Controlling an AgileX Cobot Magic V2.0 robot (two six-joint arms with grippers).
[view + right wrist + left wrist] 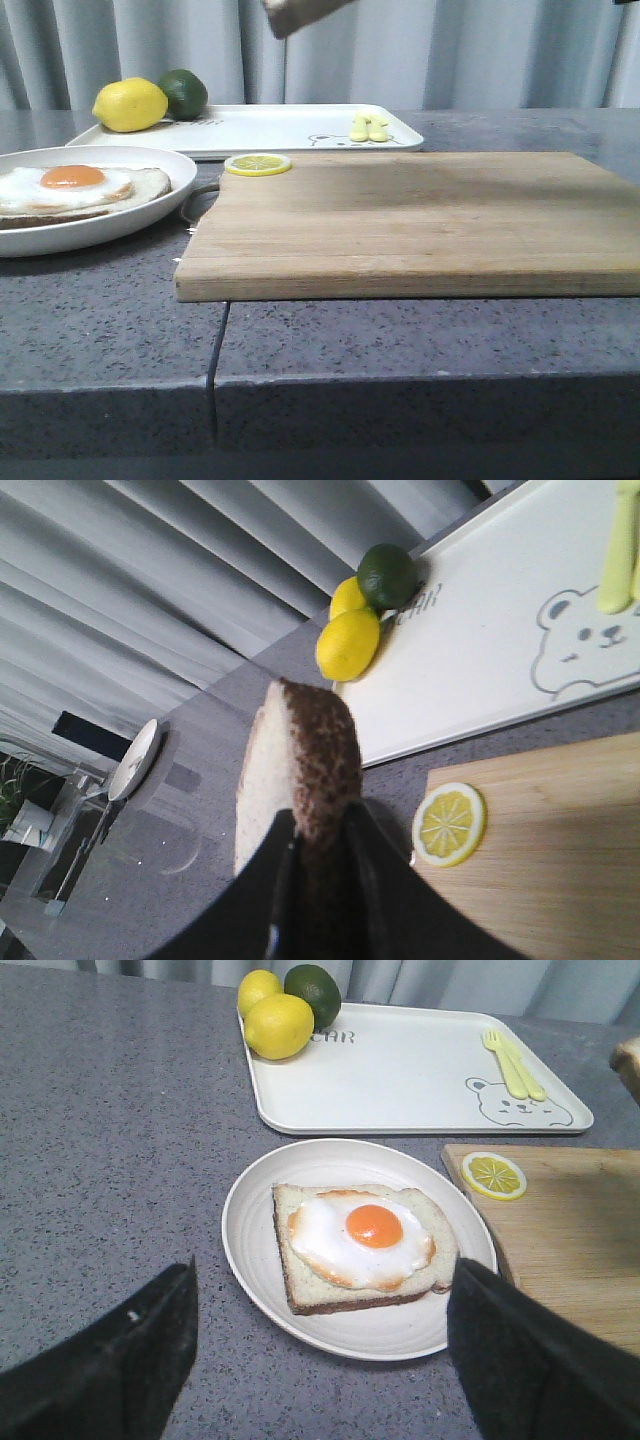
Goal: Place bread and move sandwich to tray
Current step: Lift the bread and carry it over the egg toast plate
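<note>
— Grey speckled counter [110, 330], pale curtains behind. Where is the bread?

— Held in the air: the right gripper [318, 855] is clamped on the bread [300, 770], crust edge outward, above the wooden cutting board [420, 220].

— And the sandwich?

— On its round plate [300, 1165], below the left gripper [320, 1350], whose fingers stand wide apart. Beyond it lies the tray [400, 1070], carrying lemons [278, 1025] and a lime [313, 993].
</note>
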